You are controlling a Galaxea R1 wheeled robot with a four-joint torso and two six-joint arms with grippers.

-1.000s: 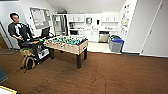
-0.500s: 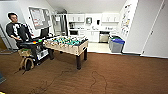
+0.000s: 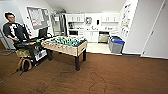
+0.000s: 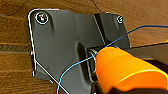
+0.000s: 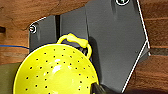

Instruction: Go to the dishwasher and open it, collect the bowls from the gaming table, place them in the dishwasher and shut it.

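Facing foosball table (image 3: 65,45), open brown floor (image 3: 120,75)

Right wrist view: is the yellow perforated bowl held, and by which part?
Yes, by its rim, in the right gripper. The yellow perforated bowl shows large, with a dark gripper finger on its rim.

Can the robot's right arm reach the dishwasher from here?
Probably not yet. The dishwasher sits far off in the kitchen at the back of the room, across brown floor, past the foosball table. A yellow holed bowl shows close in the right wrist view.
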